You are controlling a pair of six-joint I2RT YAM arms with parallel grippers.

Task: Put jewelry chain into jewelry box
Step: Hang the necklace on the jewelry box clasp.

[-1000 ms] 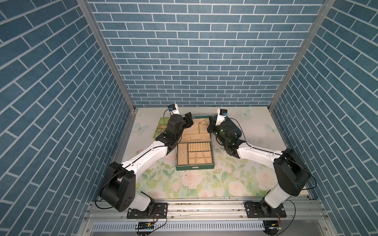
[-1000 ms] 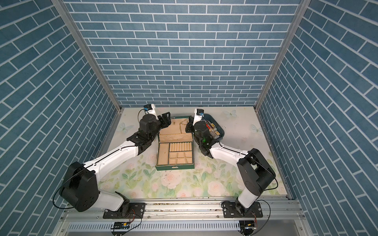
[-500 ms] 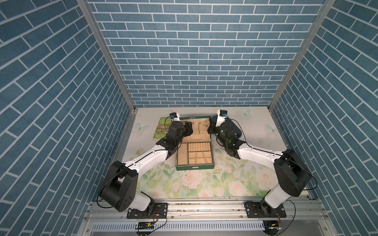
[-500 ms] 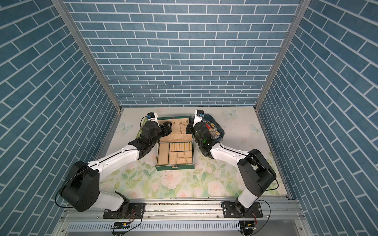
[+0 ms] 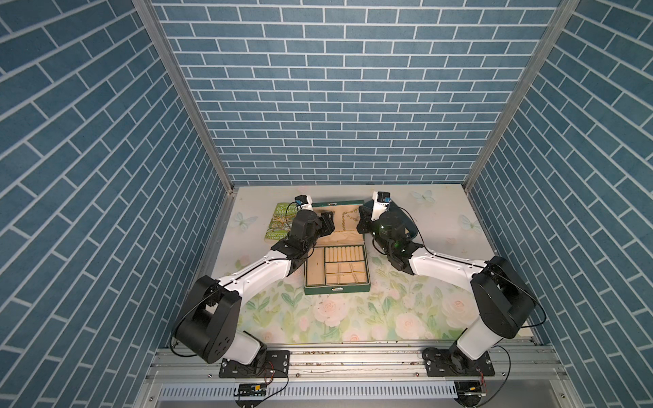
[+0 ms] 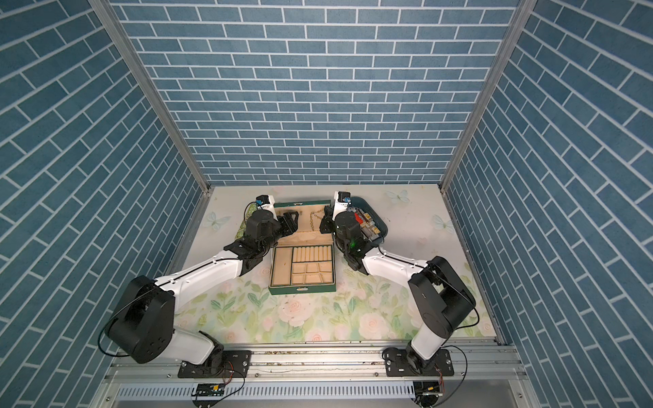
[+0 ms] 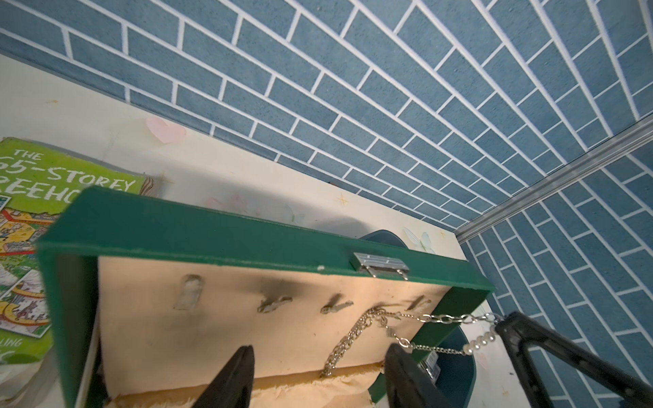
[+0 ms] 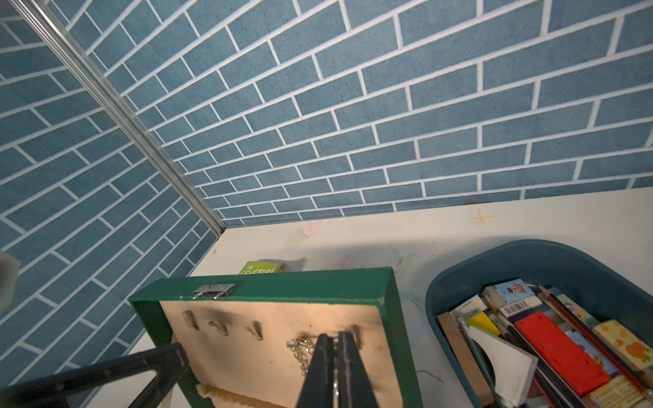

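R claw [image 8: 335, 337] clamped on chain [image 7: 443, 319], L claw [image 7: 319, 349] apart; chain looks snagged at lid hook [image 7: 418, 301], pull could tip box [image 7: 212, 233]

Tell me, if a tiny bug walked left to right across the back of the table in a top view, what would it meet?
green book → left gripper → jewelry chain → right gripper → blue tray of small things.

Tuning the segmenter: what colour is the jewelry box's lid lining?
The lid lining is beige, darkly smudged in spots; left wrist view shows it best.
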